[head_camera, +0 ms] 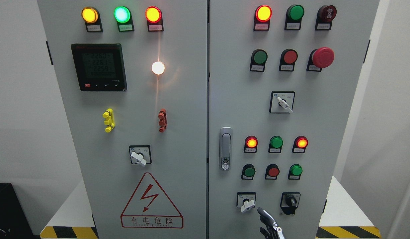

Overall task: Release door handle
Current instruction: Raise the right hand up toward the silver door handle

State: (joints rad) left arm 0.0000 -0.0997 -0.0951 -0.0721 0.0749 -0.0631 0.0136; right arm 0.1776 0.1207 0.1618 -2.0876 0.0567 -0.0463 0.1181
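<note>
From the head view, the only one there is, the silver door handle (225, 148) sits on the right-hand door (324, 109), right beside the seam between the two cabinet doors, roughly at mid-height of the lower half. Its long axis runs straight up and down, flush in its recess as far as I can tell. The only robot hand (269, 224) showing pokes up at the bottom edge, right of the middle. I honestly can't see which side its arm comes in from, so I won't call it left or right. One dark finger sticks up and leans to the upper left; the rest is cut off by the frame, so I can't tell if it's spread or curled. It isn't wrapped around anything I can see. The key bit: the handle lies up and to the left of that hand, well apart from it, with the white rotary switch (247, 204) sitting between them. No contact with the handle at all, so to me the letting-go part looks already done, and the hand is clear below it.
</note>
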